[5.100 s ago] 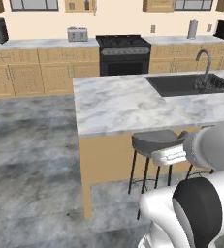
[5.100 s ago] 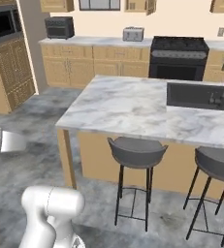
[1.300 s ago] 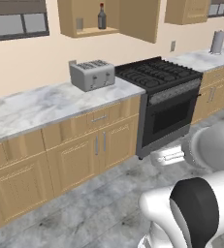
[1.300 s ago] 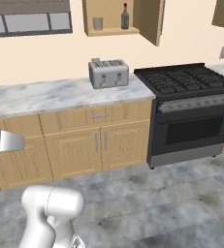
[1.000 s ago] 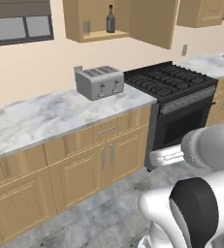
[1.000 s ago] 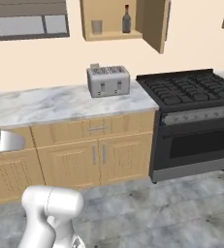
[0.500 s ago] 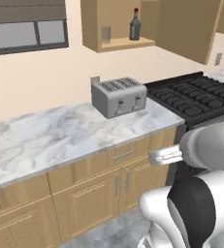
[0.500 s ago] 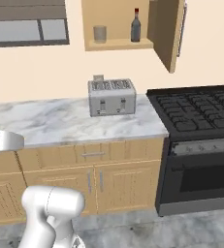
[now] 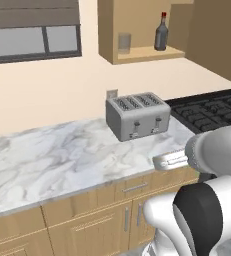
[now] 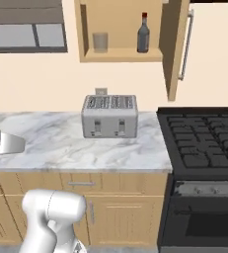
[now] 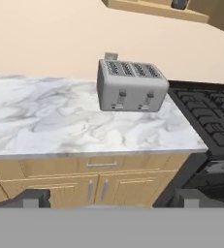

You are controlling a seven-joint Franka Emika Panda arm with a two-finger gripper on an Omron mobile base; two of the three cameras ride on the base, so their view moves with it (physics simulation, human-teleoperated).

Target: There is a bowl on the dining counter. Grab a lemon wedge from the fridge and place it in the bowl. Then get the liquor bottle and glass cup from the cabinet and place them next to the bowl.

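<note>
Jaws spread wide, empty. Liquor bottle (image 10: 143,33) upright on cabinet (image 10: 120,55) shelf, well above and ahead of gripper (image 11: 108,201); glass cup (image 10: 100,42) left of it.

Silver toaster (image 9: 137,115) on marble counter (image 9: 57,160), black stove (image 10: 204,141) alongside, window (image 9: 34,40) above.

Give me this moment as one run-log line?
phase: at cabinet, door open | on shelf: liquor bottle, glass cup | below: toaster | gripper: open, empty
</note>
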